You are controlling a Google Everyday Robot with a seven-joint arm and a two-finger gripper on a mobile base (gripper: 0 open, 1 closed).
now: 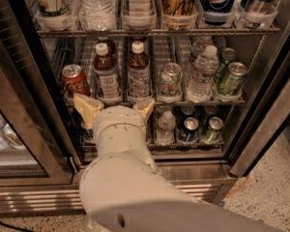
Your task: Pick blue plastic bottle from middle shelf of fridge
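The fridge (pixel 261 115) stands open in the camera view. On its middle shelf (pixel 183 102) stand two brown drink bottles with white caps. The right one, with the greyer printed label, is the blue plastic bottle (pixel 138 74). Its twin (pixel 107 75) with a whiter label stands just to the left. My gripper (pixel 115 108) is open and empty, with tan fingertips (pixel 86 109) spread wide. It sits just below and in front of the shelf's front edge, under the two bottles. My pale arm hides the rack below.
On the middle shelf, a red cola can (pixel 75 79) stands at the left. A silver can (pixel 170 79), clear water bottles (pixel 201 74) and green cans (pixel 232 79) stand to the right. Cans and bottles sit in trays on the upper rack (pixel 159 32). The glass door (pixel 9 129) hangs at the left.
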